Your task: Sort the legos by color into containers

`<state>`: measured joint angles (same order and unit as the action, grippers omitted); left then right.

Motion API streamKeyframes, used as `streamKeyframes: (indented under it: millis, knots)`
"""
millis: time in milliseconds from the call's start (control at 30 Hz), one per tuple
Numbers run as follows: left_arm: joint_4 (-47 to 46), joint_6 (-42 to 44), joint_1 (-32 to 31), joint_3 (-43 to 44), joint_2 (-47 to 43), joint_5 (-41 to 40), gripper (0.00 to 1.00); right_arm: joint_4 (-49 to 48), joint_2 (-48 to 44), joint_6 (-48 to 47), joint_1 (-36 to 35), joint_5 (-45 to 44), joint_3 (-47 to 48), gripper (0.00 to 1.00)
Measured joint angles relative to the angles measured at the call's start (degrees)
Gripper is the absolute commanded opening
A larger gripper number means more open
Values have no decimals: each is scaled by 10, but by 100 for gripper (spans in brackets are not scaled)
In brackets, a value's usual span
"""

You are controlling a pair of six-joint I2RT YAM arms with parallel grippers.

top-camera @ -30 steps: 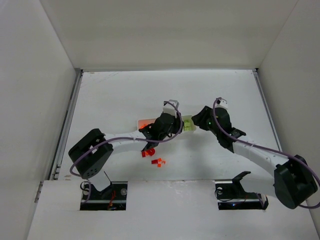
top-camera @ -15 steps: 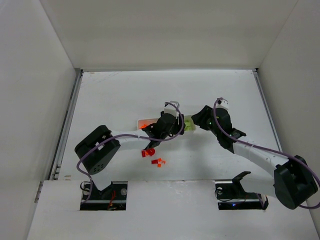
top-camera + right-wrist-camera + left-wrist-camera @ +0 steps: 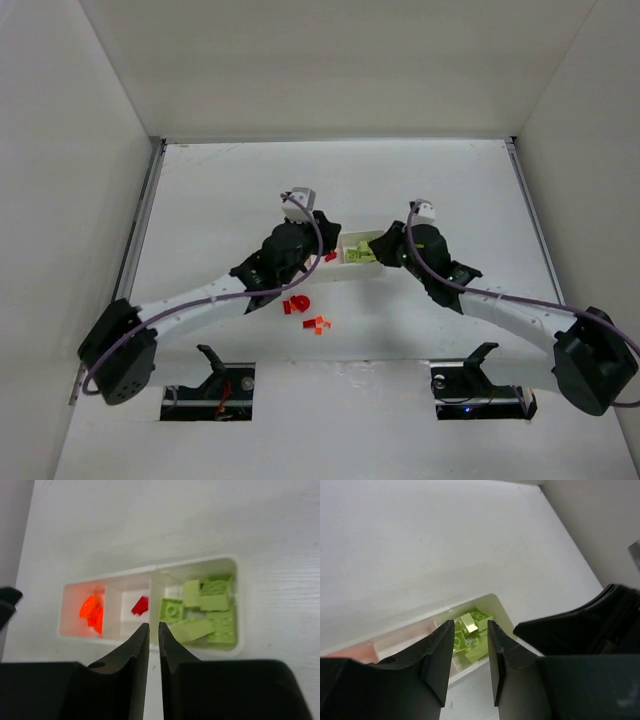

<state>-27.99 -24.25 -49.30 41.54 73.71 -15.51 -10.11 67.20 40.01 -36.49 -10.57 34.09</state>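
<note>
My right gripper (image 3: 153, 627) is pressed together and empty, above the long white plastic tray (image 3: 113, 612). My left gripper (image 3: 470, 630) is slightly spread, holding nothing. Pale yellow-green legos (image 3: 202, 610) fill one end compartment, one red piece (image 3: 141, 605) lies in the middle, and orange pieces (image 3: 91, 611) sit at the other end. Loose red and orange pieces (image 3: 296, 304) lie on the white table (image 3: 220, 200).

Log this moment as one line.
left claw open near tray | right claw shut near tray | red, orange legos loose on table
</note>
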Motion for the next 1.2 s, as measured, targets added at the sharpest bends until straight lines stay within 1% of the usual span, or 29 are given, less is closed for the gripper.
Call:
streamKeyframes:
  millis: [133, 267, 333, 433, 600, 867, 1033, 1200]
  knots:
    - [21, -2, 11, -62, -107, -30, 27, 3, 24, -38, -89, 6, 31, 21]
    - [63, -14, 25, -133, -191, -65, 30, 2, 73, -73, -179, 26, 71, 32]
    - [83, -26, 40, -171, -225, -80, 31, 2, 103, -86, -213, 36, 84, 36]
    - [112, -44, 69, -219, -268, -94, 34, 11, 151, -101, -247, 43, 102, 37]
    - [125, -61, 104, -270, -314, -96, 38, 35, 222, -125, -277, 46, 140, 43]
    - [114, -64, 140, -316, -344, -89, 41, 64, 299, -141, -284, 43, 200, 48]
    - [88, -63, 147, -328, -340, -72, 41, 92, 326, -147, -285, 24, 225, 48]
    - [70, -63, 149, -329, -337, -56, 42, 118, 346, -159, -288, 2, 261, 46]
